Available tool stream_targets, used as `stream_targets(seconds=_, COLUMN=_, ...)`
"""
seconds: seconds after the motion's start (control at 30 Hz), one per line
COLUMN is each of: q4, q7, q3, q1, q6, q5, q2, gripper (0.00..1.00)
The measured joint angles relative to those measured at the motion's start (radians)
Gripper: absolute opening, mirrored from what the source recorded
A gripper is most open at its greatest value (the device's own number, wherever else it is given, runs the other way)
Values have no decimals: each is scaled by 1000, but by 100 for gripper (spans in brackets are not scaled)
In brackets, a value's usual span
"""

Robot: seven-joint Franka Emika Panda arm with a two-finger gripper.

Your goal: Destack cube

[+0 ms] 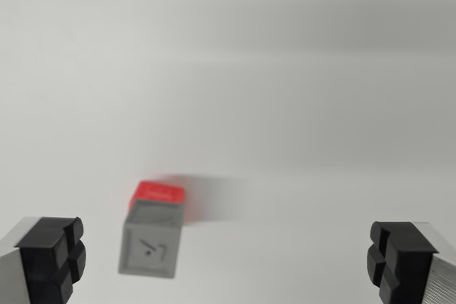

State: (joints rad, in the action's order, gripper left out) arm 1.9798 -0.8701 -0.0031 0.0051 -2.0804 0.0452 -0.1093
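White, featureless table filled the whole wrist view, with soft grey shadow bands across its far part.

Item 1. Fingers: two black rubber-like pads on ribbed metal bodies, one at the wrist view's lower left, one at the lower right. Spread wide, holding nothing; gripper midpoint lay over bare table.

Item 2. Grey cube: stood between the fingers but nearer the left one, apart from both. Its top face showed a small dark mark. Flat faces, crisp edges; judged rigid, light, probably plastic or painted wood, and fairly smooth, so apt to slip under a weak or skewed pinch.

Item 3. Red cube: only a red strip showed at the far edge of the grey cube. It appeared to sit beneath the grey one as the stack's base, though the angle did not fully settle this. A blurred shadow trailed to the wrist view's right.

Handling note: hold judged best on two opposite side faces of the grey cube, pads flat and square to them, high enough to stay off the red cube. Stack sat off-centre toward the left finger, so centring would be needed first. Lift straight up to avoid dragging or tipping the lower cube. Breakage unlikely.
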Motion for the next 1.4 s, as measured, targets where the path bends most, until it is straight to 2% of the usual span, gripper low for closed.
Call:
stream_targets(seconds=0.57, q4=144, q7=-64, q3=9, q1=16, q6=-86, q5=-4, q2=56, gripper=100)
stream_targets(seconds=0.87, q4=241, q7=-110, q3=15, q1=31, q6=-148, q5=-9, q2=91, gripper=100)
stream_targets(seconds=1.4, q4=420, q7=-205, q3=34, q1=58, q6=-276, q5=-22, q2=143, gripper=100)
